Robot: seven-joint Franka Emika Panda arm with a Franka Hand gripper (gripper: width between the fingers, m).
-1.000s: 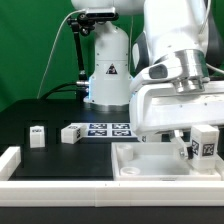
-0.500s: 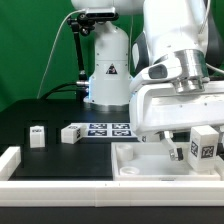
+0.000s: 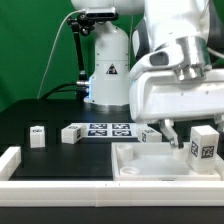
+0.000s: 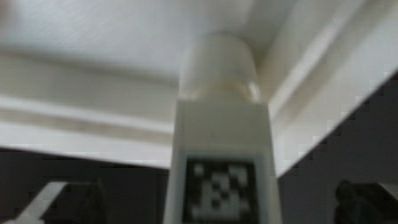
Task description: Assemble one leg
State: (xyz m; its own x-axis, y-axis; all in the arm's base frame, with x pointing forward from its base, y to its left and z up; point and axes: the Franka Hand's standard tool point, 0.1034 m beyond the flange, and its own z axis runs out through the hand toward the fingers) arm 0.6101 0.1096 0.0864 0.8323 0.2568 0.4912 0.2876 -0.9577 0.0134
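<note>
A leg [image 3: 205,143], a small white block with a tag, stands at the right side of the white tray [image 3: 150,165]. My gripper [image 3: 185,132] has its fingertips beside it and is open. In the wrist view the leg [image 4: 222,120] rises between the two dark fingertips [image 4: 54,203], with a clear gap on each side, so the gripper [image 4: 210,200] does not touch it. The tray's raised rim [image 4: 107,90] shows behind the leg.
Three more legs lie on the black table: two at the exterior view's left [image 3: 38,135] [image 3: 71,133] and one behind the tray [image 3: 150,134]. The marker board [image 3: 110,128] lies between them. A white bracket [image 3: 10,160] stands at the front left.
My gripper has risen. The leg has stayed standing in the tray. The leg behind the tray has come into view.
</note>
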